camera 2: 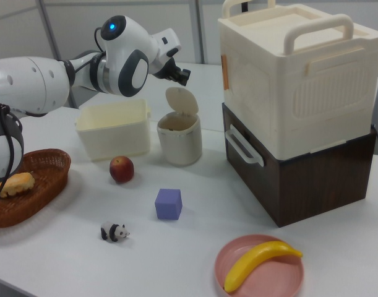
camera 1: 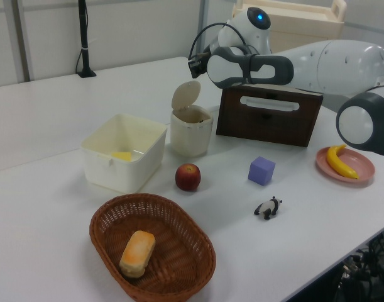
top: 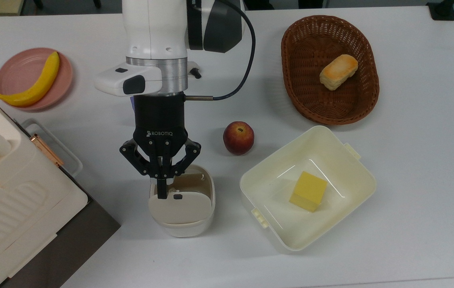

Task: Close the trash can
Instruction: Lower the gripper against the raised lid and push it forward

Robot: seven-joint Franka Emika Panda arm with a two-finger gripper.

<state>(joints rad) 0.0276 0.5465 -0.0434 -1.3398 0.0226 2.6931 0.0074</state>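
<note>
The interior of the trash can (top: pixel 182 204) is partly hidden in the top view by its raised lid (top: pixel 179 207) and by the gripper (top: pixel 162 192), whose fingers are pressed together with nothing held between them, their tips at the lid's upper edge beside the small black button (top: pixel 178 196). In the left view the lid (camera 1: pixel 185 95) is seen standing upright and open, and some brownish contents can just be made out at the rim. The trash can is placed on the white table (top: pixel 411 180), between the cream square tub (top: pixel 355 188) and the stacked cream and brown boxes (camera 2: pixel 300 111), with the apple (top: pixel 238 137) near it. The boxes are cut off at the top view's left edge. A yellow block (top: pixel 308 191) is held in the tub. A bread roll (top: pixel 338 71) lies in the wicker basket (top: pixel 291 84), and a banana (top: pixel 31 88) lies on the pink plate (top: pixel 11 68). A purple cube (camera 2: pixel 169 203) and a small panda figure (camera 2: pixel 114 232) are seen in the right view.
</note>
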